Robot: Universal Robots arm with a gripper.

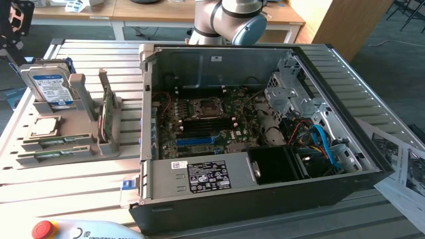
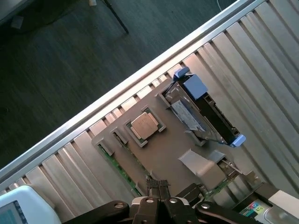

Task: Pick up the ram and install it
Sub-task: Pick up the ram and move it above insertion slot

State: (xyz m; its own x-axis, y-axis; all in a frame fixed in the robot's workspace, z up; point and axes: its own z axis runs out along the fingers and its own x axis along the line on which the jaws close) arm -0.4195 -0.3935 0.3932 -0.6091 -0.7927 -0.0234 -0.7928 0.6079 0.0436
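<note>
Now: gripper jaws pressed together, holding nothing, poised over the grey holder. Ram stands on its long side in its slot along the holder's edge, opposite the hard drive.

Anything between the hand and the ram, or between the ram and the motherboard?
Nothing visible between the shut hand and the ram, uncovered in its gray holder. The open case's side wall stands between holder and motherboard.

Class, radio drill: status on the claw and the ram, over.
Claw shut, empty, above parts tray. Ram standing in tray, untouched. Nothing blocking it.
</note>
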